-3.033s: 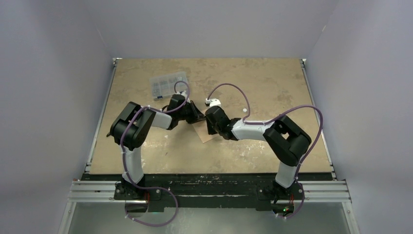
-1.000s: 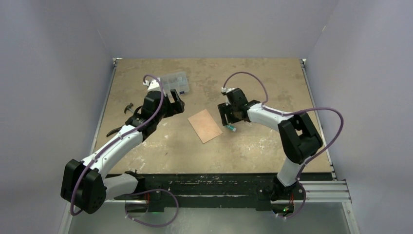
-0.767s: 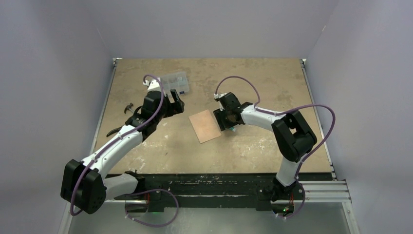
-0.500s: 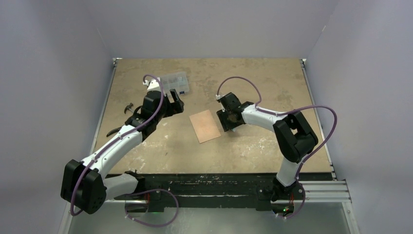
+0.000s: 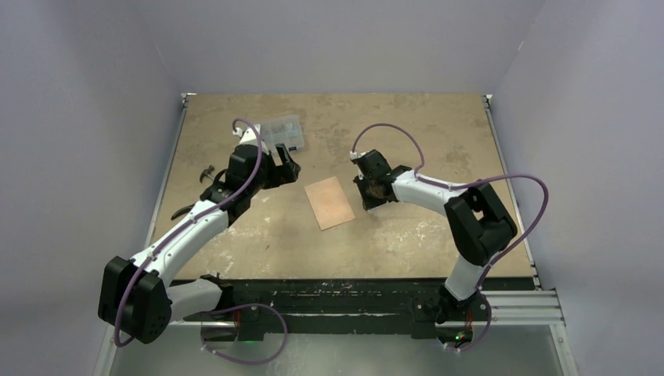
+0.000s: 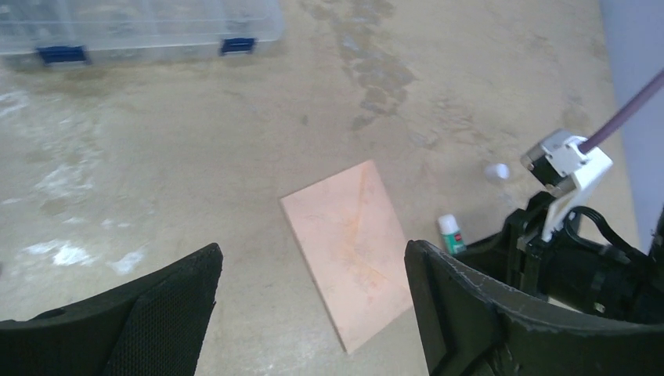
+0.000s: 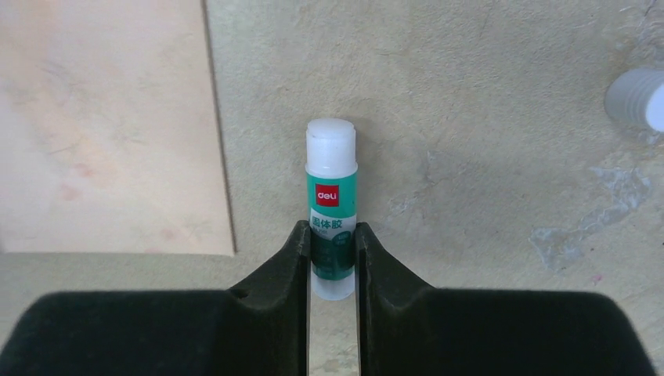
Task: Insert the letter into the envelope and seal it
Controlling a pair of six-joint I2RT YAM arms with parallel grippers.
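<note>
The salmon-pink envelope [image 5: 330,202] lies flat on the table with its flap folded down, also seen in the left wrist view [image 6: 352,243] and the right wrist view [image 7: 110,133]. The letter is hidden. Just right of the envelope lies a green and white glue stick [image 7: 332,211] without its cap. My right gripper [image 7: 332,235] is shut on its lower half, low over the table [image 5: 370,196]. My left gripper [image 5: 288,168] hovers open to the upper left of the envelope, its wide-apart jaws empty [image 6: 312,258].
A clear plastic organiser box [image 5: 278,131] sits at the back left. The glue stick's white cap [image 7: 638,98] lies on the table to the right of the stick. A small dark tool [image 5: 206,172] rests near the table's left edge.
My right gripper came down over the glue stick and closed its fingers on it. The left arm has risen and moved away to the left. The envelope lies where it was.
</note>
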